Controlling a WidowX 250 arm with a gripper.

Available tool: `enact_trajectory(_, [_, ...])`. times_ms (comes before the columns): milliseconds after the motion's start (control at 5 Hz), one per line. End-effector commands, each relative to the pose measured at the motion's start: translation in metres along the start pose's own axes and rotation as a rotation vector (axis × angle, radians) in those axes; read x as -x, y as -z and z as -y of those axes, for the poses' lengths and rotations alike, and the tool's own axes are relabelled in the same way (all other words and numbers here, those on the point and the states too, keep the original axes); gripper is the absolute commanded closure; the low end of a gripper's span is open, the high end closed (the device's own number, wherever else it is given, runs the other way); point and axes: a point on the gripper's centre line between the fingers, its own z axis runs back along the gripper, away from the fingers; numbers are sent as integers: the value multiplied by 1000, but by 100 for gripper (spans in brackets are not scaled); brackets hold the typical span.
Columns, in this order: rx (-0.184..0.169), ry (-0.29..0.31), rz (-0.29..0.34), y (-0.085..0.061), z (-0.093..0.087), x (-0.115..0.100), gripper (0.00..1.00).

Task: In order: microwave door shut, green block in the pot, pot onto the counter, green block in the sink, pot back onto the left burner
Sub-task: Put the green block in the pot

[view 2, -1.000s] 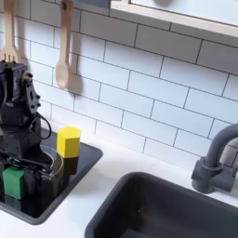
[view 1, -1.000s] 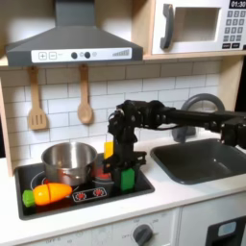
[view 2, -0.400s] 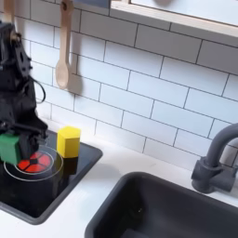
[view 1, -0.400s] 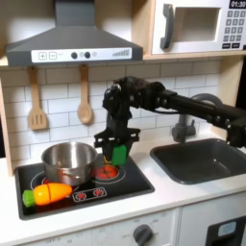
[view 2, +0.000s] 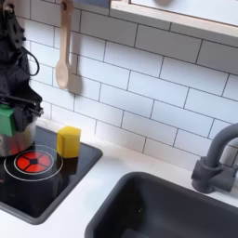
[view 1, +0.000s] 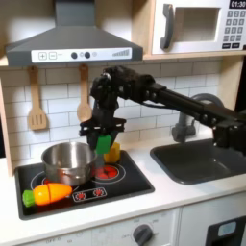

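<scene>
Just above the rim of the pot (view 1: pixel 69 161), on its side toward the sink (view 1: pixel 204 159): the green block (view 1: pixel 103 143), pinched between the fingers of the gripper (view 1: pixel 104 144) and held clear of the cooktop. In the second exterior view, the same green block (view 2: pixel 6 121) clamped at the second exterior view's left edge, over the red-ringed burner (view 2: pixel 31 164).

Step in hand, by the look of it: dropping the block into the pot, the microwave door (view 1: pixel 191 27) already shut. Best done by carrying the block further over the pot's open mouth, centring it well inside the rim, lowering it a little, and only then spreading the fingers, so that no bounce off the steel edge follows.

Around the pot: a yellow block (view 1: pixel 113 152) just beside it toward the sink, close under the gripper and easy to nudge on any low sweep; an orange carrot toy (view 1: pixel 50 194) touching or nearly touching the pot's front; wooden utensils (view 1: pixel 37 100) hanging on the tiled wall behind the pot, well apart.
</scene>
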Motion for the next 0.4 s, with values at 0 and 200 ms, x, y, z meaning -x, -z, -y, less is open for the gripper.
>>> enact_trajectory(0, [-63, -40, 11, 11, -28, -12, 100])
enact_trajectory(200, [-76, -50, 16, 15, -37, -18, 100])
